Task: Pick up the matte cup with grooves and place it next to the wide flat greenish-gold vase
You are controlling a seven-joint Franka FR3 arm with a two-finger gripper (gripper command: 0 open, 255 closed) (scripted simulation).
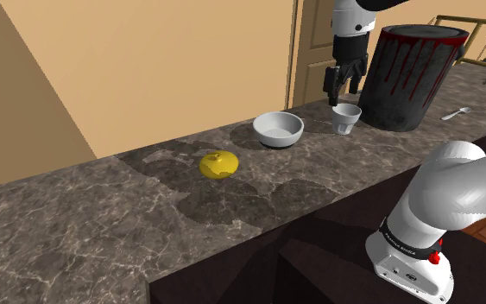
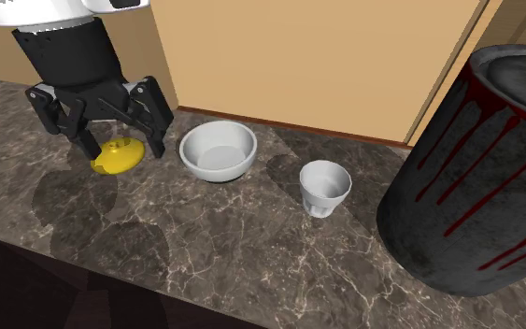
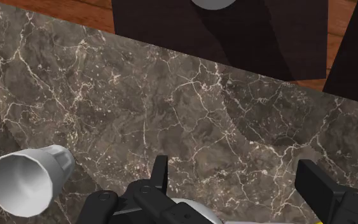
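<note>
Shoulder view: the cup (image 1: 347,118) stands upright on the counter (image 1: 103,216), between a white bowl (image 1: 278,129) and a dark barrel (image 1: 413,76) with red drips. It is close to the barrel. The flat yellow vase (image 1: 217,164) lies well apart, on the far side of the bowl. The claw (image 1: 343,91) hangs above the cup, clear of it.

Second exterior view: this closer look shows what the shoulder view does not. The cup (image 2: 325,187) is drawn plain white, has a thin rim, tapers toward its foot, and carries shallow grooves low on its wall. It looks small, stiff and light, likely breakable if knocked over, and its dull surface should not slip much. A good hold would be across the wider upper wall, or with one finger inside the rim. The narrow foot means a sideways nudge could tip it. The claw (image 2: 120,140) has its fingers spread, with nothing between them. Here it lines up over the vase (image 2: 116,156), which suggests it is raised well above the counter.

Wrist view: the claw (image 3: 238,184) has its fingers wide apart over bare stone. The cup (image 3: 28,178) lies off to one side, outside the fingers, with its open mouth visible. This offset is not visible from the shoulder.
</note>
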